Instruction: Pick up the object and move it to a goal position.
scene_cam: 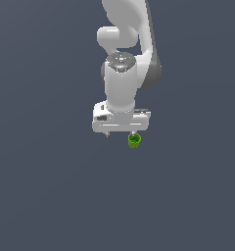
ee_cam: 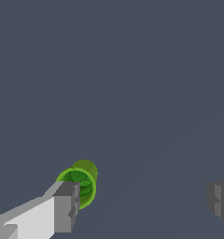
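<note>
The object (scene_cam: 134, 141) is a tiny bright green cup-like cylinder with a darker hollow. In the exterior view it sits just under the fingertip on that view's right. My white gripper (scene_cam: 120, 133) points downward above it, its two fingers spread wide apart with nothing held between them. In the wrist view the object (ee_cam: 81, 182) lies right beside one grey fingertip (ee_cam: 67, 205), which covers part of its rim. The other fingertip (ee_cam: 220, 200) stands far off from it, and the gripper (ee_cam: 143, 200) is open.
A plain dark grey-blue surface (scene_cam: 51, 196) fills both views. The white arm (scene_cam: 122, 73) rises straight above the gripper. No other objects or a goal marker show.
</note>
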### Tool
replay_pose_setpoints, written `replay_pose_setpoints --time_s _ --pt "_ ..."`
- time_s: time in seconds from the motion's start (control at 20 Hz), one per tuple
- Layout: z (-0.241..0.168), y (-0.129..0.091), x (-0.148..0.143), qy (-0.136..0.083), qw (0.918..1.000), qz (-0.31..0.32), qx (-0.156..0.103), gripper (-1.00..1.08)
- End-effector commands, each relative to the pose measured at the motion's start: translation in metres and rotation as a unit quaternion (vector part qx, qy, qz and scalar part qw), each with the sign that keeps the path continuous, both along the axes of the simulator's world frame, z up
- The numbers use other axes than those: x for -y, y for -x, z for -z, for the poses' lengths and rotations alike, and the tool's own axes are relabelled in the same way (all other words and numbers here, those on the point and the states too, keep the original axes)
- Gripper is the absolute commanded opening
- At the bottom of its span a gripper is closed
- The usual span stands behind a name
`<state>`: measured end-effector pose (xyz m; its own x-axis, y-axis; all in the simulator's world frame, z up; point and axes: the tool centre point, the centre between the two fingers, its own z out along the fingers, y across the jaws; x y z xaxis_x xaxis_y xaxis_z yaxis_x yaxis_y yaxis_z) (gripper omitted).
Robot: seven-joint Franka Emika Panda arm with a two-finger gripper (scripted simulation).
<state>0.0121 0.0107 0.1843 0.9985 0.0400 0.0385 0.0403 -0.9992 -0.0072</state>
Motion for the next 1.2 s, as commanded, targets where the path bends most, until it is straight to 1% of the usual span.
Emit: replay_pose_setpoints --time_s 0.0,0.5,0.85,1.15 --pt "0.000 0.000 0.000 0.000 1.0000 0.000 0.000 1.00" --pt "0.015 0.004 0.016 0.014 0.9998 -0.003 -0.013 1.00" --pt "0.015 0.005 0.015 0.013 0.9998 0.003 -0.013 1.00" --pt "0.019 0.006 0.011 0.011 0.9994 0.031 -0.013 1.00"
